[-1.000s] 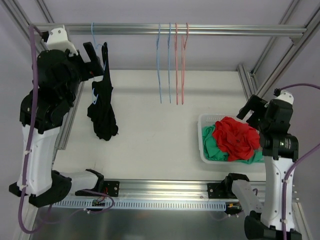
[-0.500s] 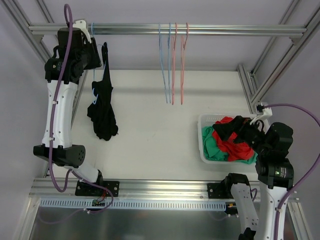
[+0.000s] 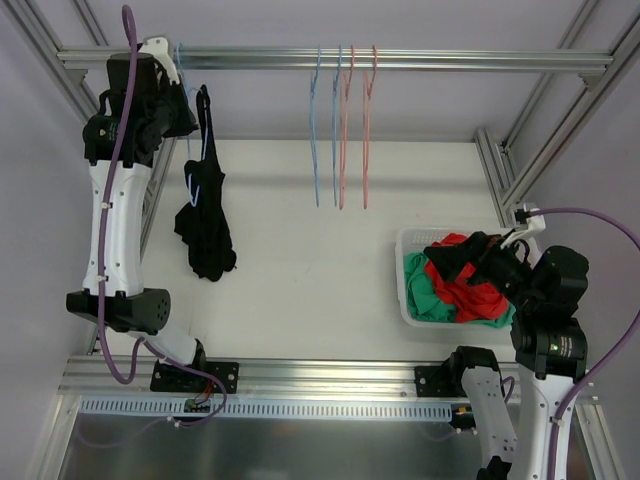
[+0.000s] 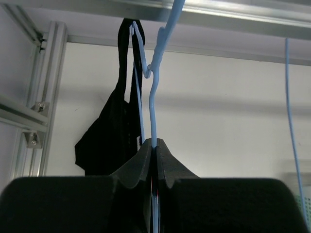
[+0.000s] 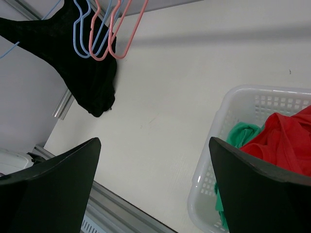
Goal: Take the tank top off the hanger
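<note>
**Top view.** The left arm rises from its base at the 8 o'clock side and stretches almost straight toward 12 o'clock. Its dark wrist is bent so the left gripper faces 3 o'clock.

**Left wrist view.** The two black fingers are pressed together on the thin wire of the blue hanger, which passes up between them toward 12 o'clock.

**Right side.** The right arm stands at 5 o'clock, with its forearm upright. The right gripper is aimed toward 9 o'clock.

**Right wrist view.** The fingers are spread wide apart.
</note>
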{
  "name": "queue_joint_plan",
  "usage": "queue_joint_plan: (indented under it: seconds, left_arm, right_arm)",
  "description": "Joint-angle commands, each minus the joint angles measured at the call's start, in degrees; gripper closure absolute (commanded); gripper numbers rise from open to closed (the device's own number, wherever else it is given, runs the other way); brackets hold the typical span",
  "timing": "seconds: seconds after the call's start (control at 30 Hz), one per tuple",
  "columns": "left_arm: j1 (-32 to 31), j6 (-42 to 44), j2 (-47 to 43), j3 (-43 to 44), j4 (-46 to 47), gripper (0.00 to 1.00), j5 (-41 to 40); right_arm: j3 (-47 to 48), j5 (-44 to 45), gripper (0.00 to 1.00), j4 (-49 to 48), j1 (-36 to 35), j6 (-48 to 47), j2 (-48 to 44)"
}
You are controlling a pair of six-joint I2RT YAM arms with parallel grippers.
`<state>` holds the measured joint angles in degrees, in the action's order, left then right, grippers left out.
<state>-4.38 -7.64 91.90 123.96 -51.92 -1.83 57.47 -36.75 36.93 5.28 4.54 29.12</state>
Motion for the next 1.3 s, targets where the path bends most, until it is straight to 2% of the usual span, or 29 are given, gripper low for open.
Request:
queue_joint_plan:
  seconds: [0.0,0.27,0.33,0.47,0.57,0.67,0.73,0.8,0.83,0.87,0.93,0.97,1.03,1.07,1.17,1.2,1.27]
  left_arm:
    - [0.52,-2.2,-2.86,4.09,4.18,1.0,6.37]
    - [0.52,-5.01,-9.79,-1.78,12.89,1.0,11.22]
    - [0.52,-5.8,-11.47,-5.64,13.6,1.0,12.63]
    - [0.43,-7.83,-20.23,-16.97,18.07,1.0,17.02]
    - [0.43,-8.53,-26.93,-25.07,20.1,1.0,19.74]
    - [0.43,-9.14,-34.57,-33.15,20.37,1.0,25.1]
    - [0.43,-10.46,-41.75,-41.14,20.46,1.0,30.19]
    - [0.43,-11.43,-47.22,-49.9,20.37,1.0,35.45]
    - [0.34,-12.13,-53.17,-52.65,20.37,1.0,37.05]
    - [0.34,-12.57,-56.27,-55.47,20.46,1.0,38.03]
    - [0.43,-14.06,-64.42,-62.68,19.93,1.0,39.52]
    - [0.34,-14.85,-66.82,-66.27,19.49,1.0,40.49]
    - [0.43,-17.31,-72.18,-68.93,18.96,1.0,46.17]
    - [0.43,-18.28,-73.6,-70.16,18.88,1.0,48.3]
    - [0.43,-21.36,-78.7,-73.94,18.44,1.0,55.58]
    - [0.43,-21.89,-79.93,-75.17,18.35,1.0,56.66]
    - [-1.15,-22.68,-81.87,-75.97,17.47,1.0,58.34]
  right_arm:
    - [0.01,-1.04,0.0,-3.26,0.26,1.35,-0.82]
    - [-1.75,-1.92,0.0,-4.94,0.26,2.23,-2.05]
    - [-1.84,-2.27,0.0,-5.11,0.26,2.14,-2.05]
    - [-3.06,-6.21,0.0,-7.56,0.26,2.76,-1.7]
    - [-5.26,-11.82,0.0,-11.25,0.26,3.72,-1.35]
    - [-9.56,-19.9,0.01,-19.5,-0.44,8.63,-1.09]
    - [-12.98,-21.52,0.0,-28.99,-2.28,14.94,-1.0]
    - [-13.35,-15.14,0.01,-29.55,-8.59,14.54,-1.17]
    - [-13.53,-12.32,0.0,-29.46,-11.23,13.32,-0.83]
    - [-13.01,-8.11,0.0,-29.46,-17.43,12.44,-0.04]
    - [-11.69,-2.56,0.02,-28.67,-24.84,10.24,3.56]
    - [-10.2,3.56,0.02,-28.67,-32.71,7.88,5.14]
    - [-9.05,11.84,0.04,-28.66,-40.66,4.97,10.13]
    - [-8.61,20.06,0.05,-29.71,-47.4,2.26,11.82]
    - [-10.09,32.39,0.08,-35.67,-56.92,0.74,18.41]
    - [-11.93,34.1,0.1,-42.22,-58.35,0.65,19.99]
    - [-12.82,36.57,0.19,-48.67,-60.99,0.39,24.82]
